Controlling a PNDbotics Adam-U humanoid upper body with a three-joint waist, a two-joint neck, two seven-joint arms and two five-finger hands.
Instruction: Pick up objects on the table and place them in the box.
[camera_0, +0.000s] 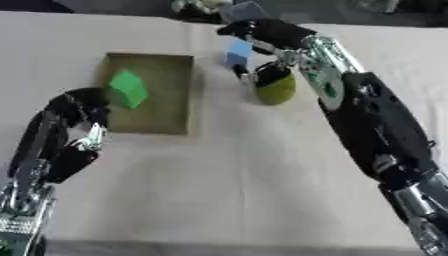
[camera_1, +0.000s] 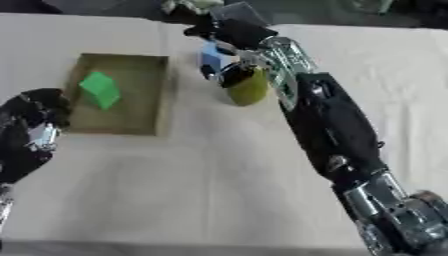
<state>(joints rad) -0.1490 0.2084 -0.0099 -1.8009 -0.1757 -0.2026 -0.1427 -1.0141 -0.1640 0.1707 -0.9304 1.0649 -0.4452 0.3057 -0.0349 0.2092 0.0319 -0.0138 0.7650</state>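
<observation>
While green block (camera_0: 129, 88) sits in box (camera_0: 175, 95), right robot hand (camera_0: 262, 35) hovers over olive cup (camera_0: 276, 90).

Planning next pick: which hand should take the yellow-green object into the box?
Right. The right hand is already over the yellow-green object, right of the box. The left hand sits at the box's left edge, farther off.

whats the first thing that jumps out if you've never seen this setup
The long black right arm crosses the table from the lower right, its right hand over a yellow-green object and a small blue block just right of the box. Next, the bright green block lying inside that shallow box. The left hand sits near the box's lower left corner.
</observation>
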